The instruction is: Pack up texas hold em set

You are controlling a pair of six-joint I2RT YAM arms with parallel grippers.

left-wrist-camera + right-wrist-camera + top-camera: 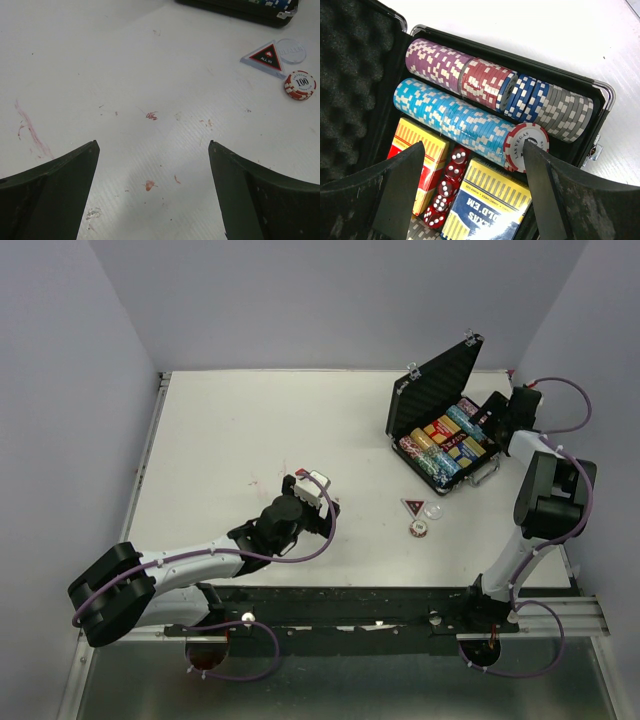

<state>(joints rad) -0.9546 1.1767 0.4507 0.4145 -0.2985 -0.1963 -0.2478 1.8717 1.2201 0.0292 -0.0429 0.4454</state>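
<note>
- You will find the case (pixel 440 420) at the far right of the table (pixel 220 440), lying open with its black ribbed lid (pixel 432 380) standing up on the left side and silver metal at the corners.
- Seen from the right wrist, the lid is lined with dark egg-crate foam (pixel 350 75).
- The far chip row (pixel 485 82) runs purple, red, blue, then grey. The light-blue row (pixel 450 117) beside it ends in a red-and-white chip (pixel 526 146) printed "LAS VEGAS".
- Next to the blue row lie a red-and-yellow card deck (pixel 417 160) and a blue-and-yellow card deck (pixel 485 200), with red dice (pixel 447 185) lined up between them.
- Your right gripper (pixel 472 147) hangs directly over the open tray, its jaws spread wide and holding nothing.
- Three pieces sit loose on the table in front of the case: a dark triangular marker (pixel 266 56) reading "ALL IN", a clear disc (pixel 291 50) touching its edge, and a small red-and-white chip stack (pixel 300 85) marked "100" just beside them.
- Your left gripper (pixel 152 145) is over bare table near the middle, well apart from those pieces, jaws wide and empty.
- The table under it carries faint reddish smudges (pixel 151 115).
</note>
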